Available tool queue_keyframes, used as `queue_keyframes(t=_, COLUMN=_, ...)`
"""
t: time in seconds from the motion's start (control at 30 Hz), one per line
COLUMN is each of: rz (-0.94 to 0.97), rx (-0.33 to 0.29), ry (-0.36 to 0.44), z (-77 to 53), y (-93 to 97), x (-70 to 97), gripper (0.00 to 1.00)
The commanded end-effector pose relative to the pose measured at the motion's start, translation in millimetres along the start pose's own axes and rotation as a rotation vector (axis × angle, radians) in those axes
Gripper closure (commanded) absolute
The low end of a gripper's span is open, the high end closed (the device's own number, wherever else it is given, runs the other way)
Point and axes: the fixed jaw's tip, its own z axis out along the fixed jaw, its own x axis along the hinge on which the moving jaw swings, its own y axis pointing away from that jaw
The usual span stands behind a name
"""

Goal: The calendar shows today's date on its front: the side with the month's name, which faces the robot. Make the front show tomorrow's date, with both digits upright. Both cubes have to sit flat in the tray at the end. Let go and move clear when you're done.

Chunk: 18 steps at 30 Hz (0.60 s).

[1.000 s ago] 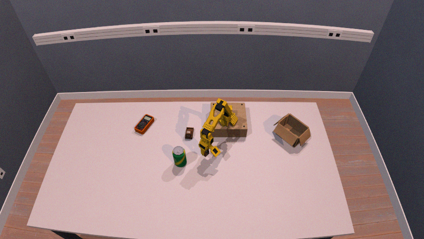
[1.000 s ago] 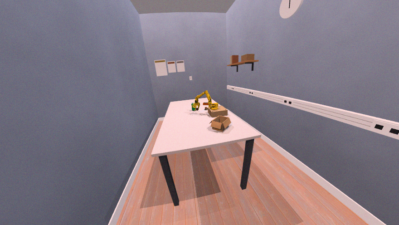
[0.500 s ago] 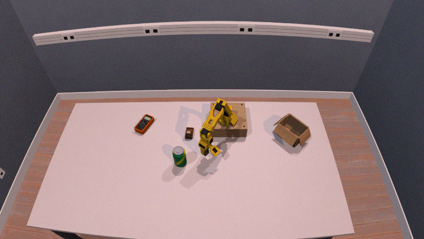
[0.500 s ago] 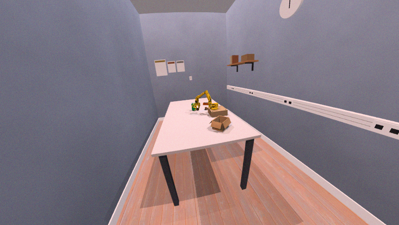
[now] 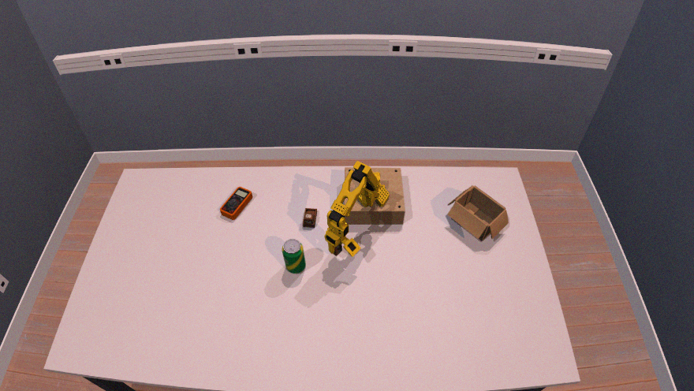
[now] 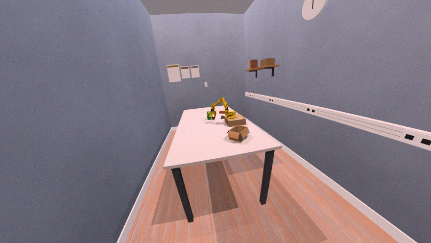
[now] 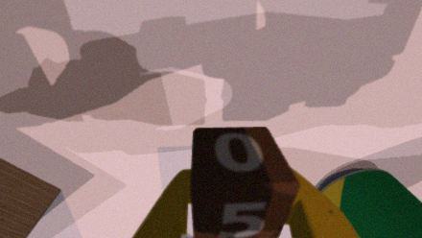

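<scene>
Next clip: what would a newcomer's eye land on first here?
The yellow arm reaching from its wooden base at mid-table, its claw shut on a dark number cube showing 0 and 5. Just beside the claw stands a green soda can; an orange multimeter and open cardboard box flank the scene.

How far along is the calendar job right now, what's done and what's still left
Done: one dark cube, showing 0 and 5 on two faces, is out of the calendar and clamped in the gripper. In hand: it hangs above the table, beside the green can. Left: turning it to the needed digit and seating it flat in the tray; the other cube's state is too small to tell.
</scene>
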Motion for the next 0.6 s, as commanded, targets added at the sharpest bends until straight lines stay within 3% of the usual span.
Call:
queue_keyframes(t=0.0, rz=0.001, rx=-0.014, ry=0.0, z=4.9, y=3.1, x=2.0, gripper=1.0)
queue_keyframes(t=0.57, rz=0.001, rx=-0.014, ry=0.0, z=10.9, y=3.2, x=1.9, gripper=1.0)
